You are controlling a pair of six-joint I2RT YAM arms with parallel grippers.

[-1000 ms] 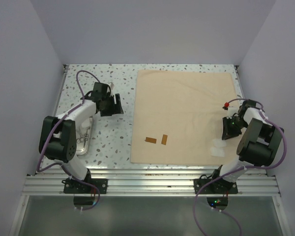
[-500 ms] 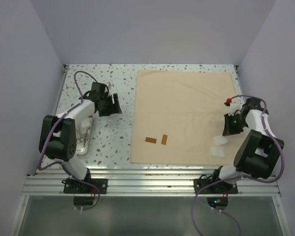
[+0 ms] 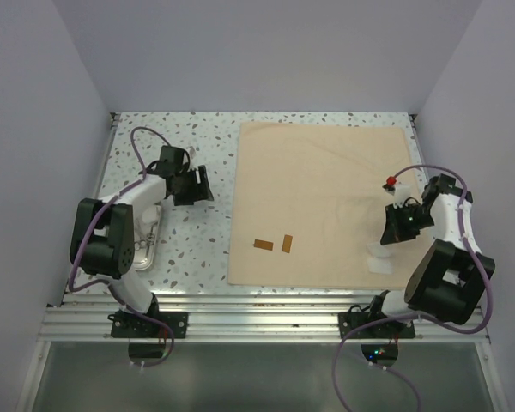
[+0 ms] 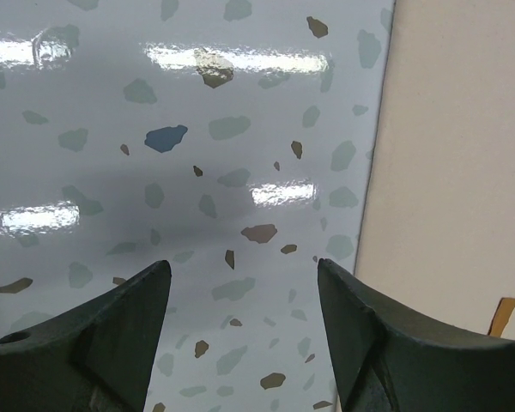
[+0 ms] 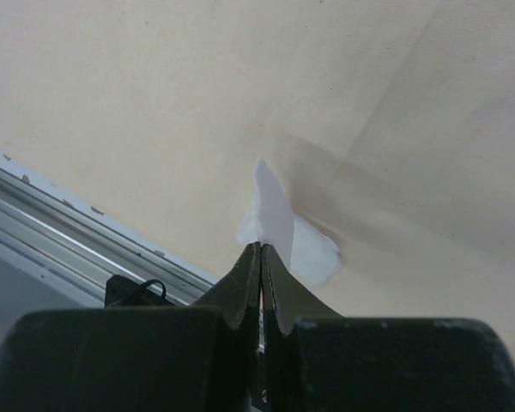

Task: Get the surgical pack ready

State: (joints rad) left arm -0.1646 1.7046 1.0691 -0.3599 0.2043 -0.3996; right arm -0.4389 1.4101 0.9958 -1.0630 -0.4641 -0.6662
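The tan cloth [image 3: 322, 193] lies flat on the right half of the table. Two brown strips [image 3: 275, 244] lie on its near left part. My right gripper [image 3: 392, 232] is shut on a white gauze pad [image 5: 273, 206] and holds it just above the cloth's near right corner. A second gauze pad [image 5: 316, 251] lies on the cloth below it. My left gripper [image 3: 202, 184] is open and empty above bare table, left of the cloth edge [image 4: 455, 172]. The steel tray [image 3: 153, 225] with thin instruments [image 3: 144, 246] sits at the left, partly hidden by the left arm.
The table is speckled white terrazzo [image 4: 197, 129] with walls on three sides. A metal rail [image 3: 266, 309] runs along the near edge and also shows in the right wrist view [image 5: 60, 215]. One brown strip's tip [image 4: 502, 316] shows in the left wrist view.
My right gripper has moved left over the cloth's near right corner with a gauze pad pinched in it. The left gripper has barely shifted.
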